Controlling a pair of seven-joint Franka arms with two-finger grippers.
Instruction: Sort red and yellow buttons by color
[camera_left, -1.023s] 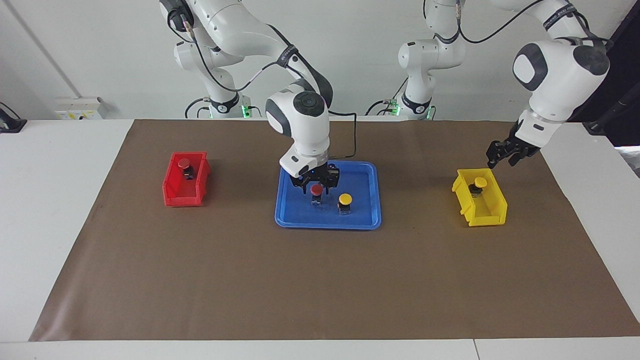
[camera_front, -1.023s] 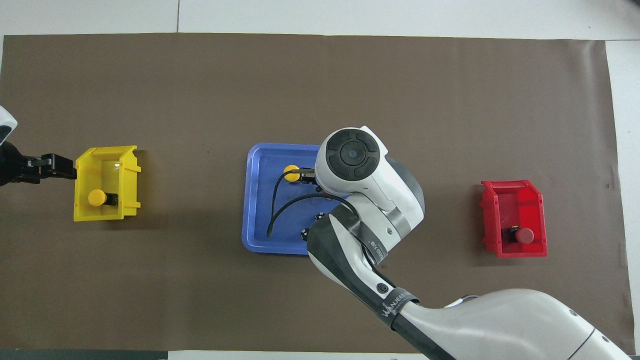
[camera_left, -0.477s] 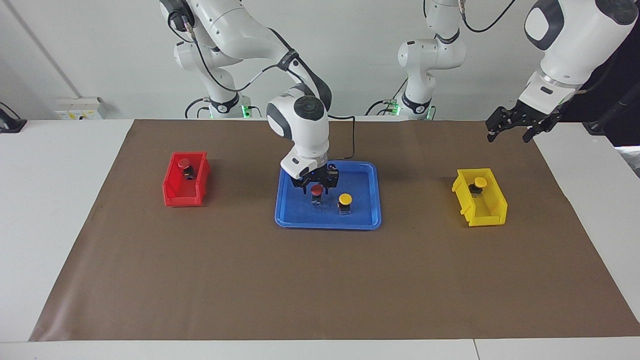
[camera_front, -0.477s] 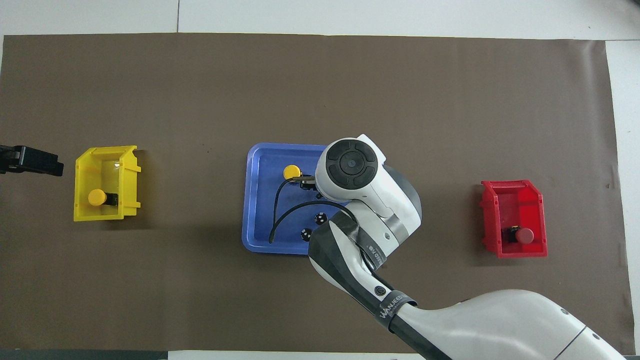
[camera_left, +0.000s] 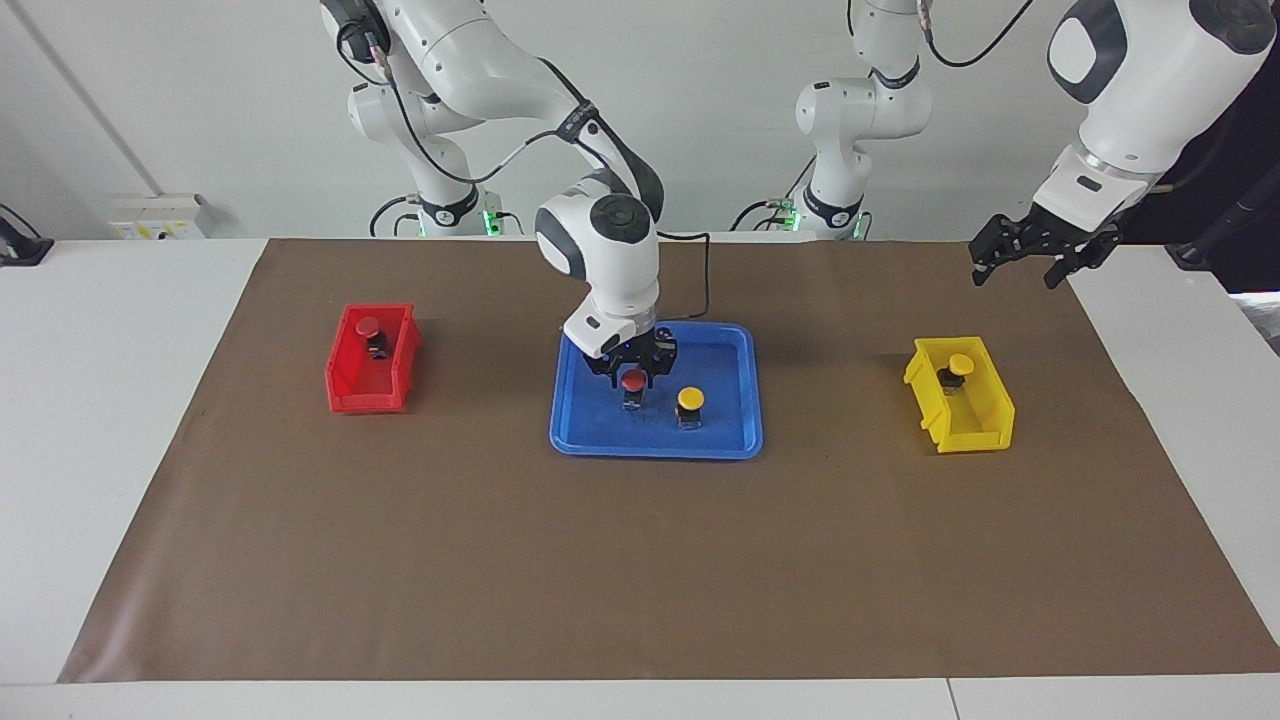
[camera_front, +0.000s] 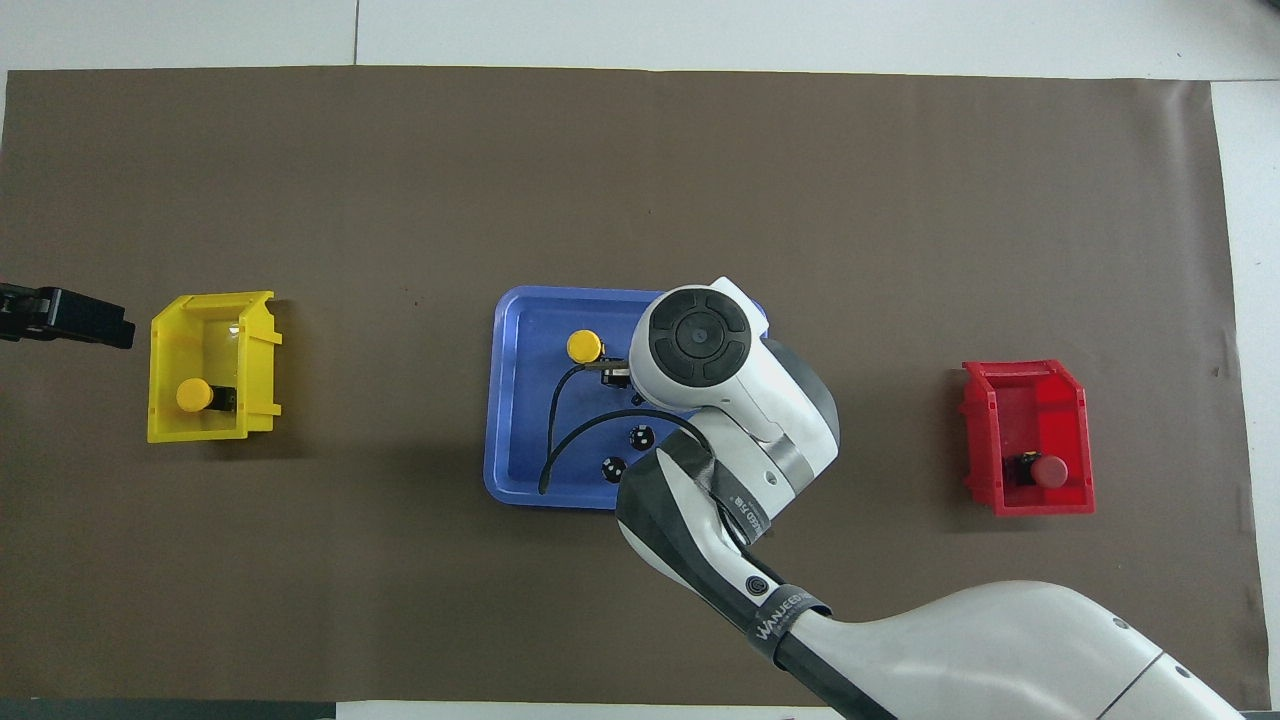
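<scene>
Fingers of right gripper (camera_left: 632, 374) closing on red button (camera_left: 632, 380), hidden overhead; left gripper (camera_left: 1030, 256) spread.

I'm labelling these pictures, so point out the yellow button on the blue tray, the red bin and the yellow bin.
yellow button on the tray (camera_left: 690, 397), facing view, on its round cap.
red bin (camera_left: 345, 385), facing view, on its side wall.
yellow bin (camera_front: 163, 375), overhead view, on its side wall.

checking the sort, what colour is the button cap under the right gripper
Red: the button under the right gripper; clearest in the facing view.
</scene>
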